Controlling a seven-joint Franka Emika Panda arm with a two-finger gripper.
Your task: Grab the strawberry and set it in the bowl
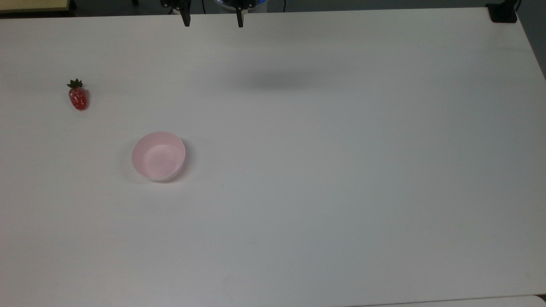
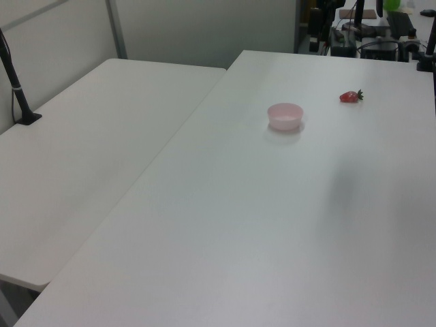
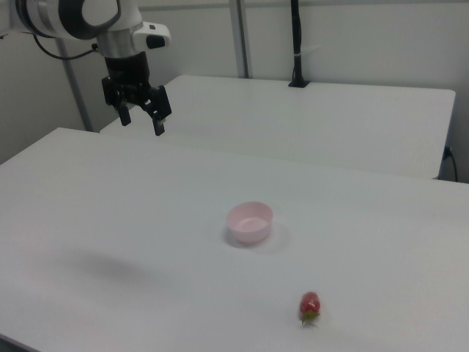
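A small glossy red strawberry (image 1: 78, 97) with a dark green cap lies on the white table at the top view's left; it also appears as the strawberry (image 2: 350, 97) and the strawberry (image 3: 310, 306). The pale pink bowl (image 1: 158, 156) stands upright with nothing in it, a short way from the fruit, seen too as the bowl (image 2: 285, 116) and the bowl (image 3: 249, 222). My gripper (image 3: 141, 122) hangs high above the table, open, holding nothing, far from both. Its two fingertips poke in at the top view's upper edge, the gripper (image 1: 212, 22).
The white table (image 1: 320, 170) is broad and bare apart from these two things. A second white table (image 2: 88, 157) adjoins it, with a black pole (image 2: 17, 85) clamped on. A black clamp (image 1: 502, 13) sits at the top view's upper right corner.
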